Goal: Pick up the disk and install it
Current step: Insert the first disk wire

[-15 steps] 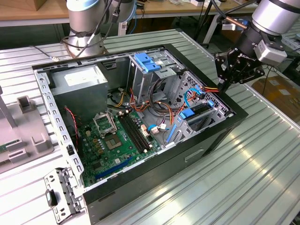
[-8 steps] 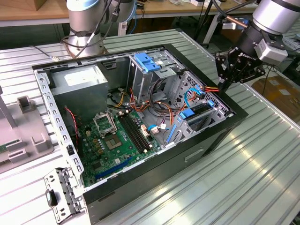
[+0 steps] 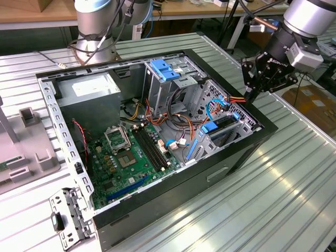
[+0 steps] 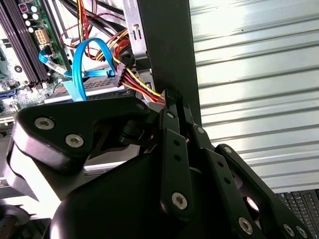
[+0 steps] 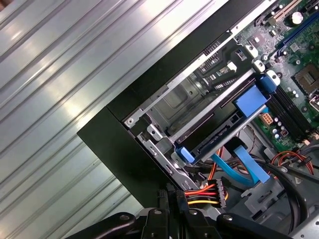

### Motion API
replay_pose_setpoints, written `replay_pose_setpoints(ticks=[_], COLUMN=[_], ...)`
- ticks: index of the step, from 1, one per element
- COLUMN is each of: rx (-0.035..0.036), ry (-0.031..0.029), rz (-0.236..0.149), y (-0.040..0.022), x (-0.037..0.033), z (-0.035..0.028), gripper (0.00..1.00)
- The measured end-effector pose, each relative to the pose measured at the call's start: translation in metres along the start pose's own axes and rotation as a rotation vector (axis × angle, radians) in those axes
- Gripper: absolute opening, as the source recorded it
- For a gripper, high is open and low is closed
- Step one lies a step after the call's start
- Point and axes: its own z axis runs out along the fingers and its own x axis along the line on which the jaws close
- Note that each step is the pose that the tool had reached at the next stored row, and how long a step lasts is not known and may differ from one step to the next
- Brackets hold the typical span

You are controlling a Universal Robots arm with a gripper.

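The gripper [image 3: 251, 95] is hanging over the computer case's [image 3: 239, 152] edge, its fingers pinched together, seeming to hold colored wires. The disk [image 5: 219, 137] is sitting in its metal slot just below, by the colored wires [image 5: 207, 194]. I think keeping hold of those wires matters most.

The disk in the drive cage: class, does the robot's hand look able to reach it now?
Probably yes. The hand hovers at the case edge, close to the disk, with the case open. However, the blue data cable and coloured power wires lie between them and could snag.
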Motion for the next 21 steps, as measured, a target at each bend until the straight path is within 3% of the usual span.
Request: replay_pose_setpoints(ticks=[17,21], rx=[0.0002,0.0017], ry=[-0.0002,-0.0014], rz=[0.0,0.0], y=[-0.0001,0.0025], x=[-0.0002,-0.0024], z=[-0.0044,-0.0046], gripper=[0.18,0.18])
